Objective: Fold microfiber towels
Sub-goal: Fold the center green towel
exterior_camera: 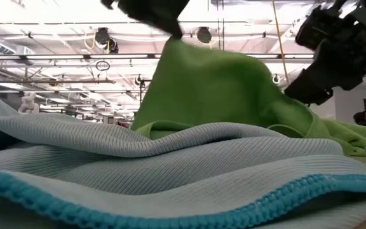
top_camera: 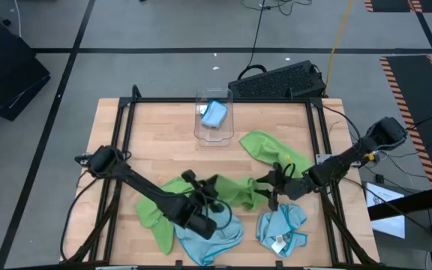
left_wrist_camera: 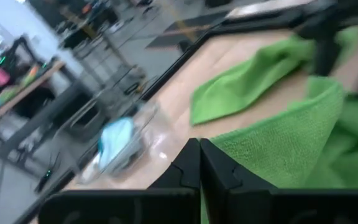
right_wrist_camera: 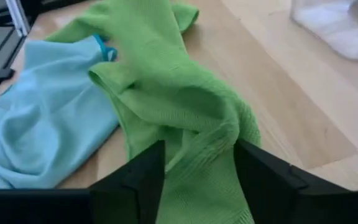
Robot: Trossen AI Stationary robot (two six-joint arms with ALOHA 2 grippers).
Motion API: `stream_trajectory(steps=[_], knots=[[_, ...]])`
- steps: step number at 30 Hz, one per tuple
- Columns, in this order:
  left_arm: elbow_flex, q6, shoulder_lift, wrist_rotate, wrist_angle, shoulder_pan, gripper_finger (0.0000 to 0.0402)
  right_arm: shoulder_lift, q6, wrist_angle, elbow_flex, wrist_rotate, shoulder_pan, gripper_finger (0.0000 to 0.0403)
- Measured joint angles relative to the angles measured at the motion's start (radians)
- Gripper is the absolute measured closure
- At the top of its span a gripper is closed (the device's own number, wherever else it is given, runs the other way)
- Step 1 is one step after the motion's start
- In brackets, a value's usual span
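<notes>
A lime green microfiber towel (top_camera: 238, 193) stretches across the near middle of the table, between my two grippers. My left gripper (top_camera: 210, 184) is shut on it and holds one part up in a peak (exterior_camera: 173, 43). My right gripper (right_wrist_camera: 197, 171) is open, its fingers either side of a bunched part of the same towel (right_wrist_camera: 194, 134). A second green towel (top_camera: 276, 150) lies at the far right. Light blue towels (top_camera: 208, 236) (top_camera: 280, 229) lie near the front edge. My left gripper pinches the green towel between its two shut fingers, at a bunched edge (left_wrist_camera: 229, 146) beside the fingertips. That part is lifted into a peak, and the cloth hangs down from it onto the table. The towel's left end (top_camera: 152, 214) rests on the wood.
A clear plastic bin (top_camera: 214, 133) with a folded blue towel (top_camera: 214, 114) inside stands at the far middle. A black frame (top_camera: 126, 127) runs round the wooden tabletop. A black speckled case lies beyond the far edge. Bare wood shows at the far left.
</notes>
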Motion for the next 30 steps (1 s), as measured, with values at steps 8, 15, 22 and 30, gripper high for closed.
stream_trajectory(steps=[8,15,22,30], knots=[[0.0,-0.132,-0.018,0.052,-0.121,0.059,0.0401,0.046,0.012,0.164,0.001,0.119,0.132,0.0205],[0.0,-0.127,-0.017,0.101,-0.123,0.063,0.0401,0.253,0.097,0.189,0.104,0.226,0.249,0.0218],[0.0,-0.123,-0.017,0.102,-0.12,0.062,0.0401,0.441,0.273,0.098,0.251,0.251,0.269,0.022],[0.0,-0.096,-0.017,0.102,-0.1,0.066,0.0401,0.552,0.649,0.023,0.309,0.132,0.283,0.022]])
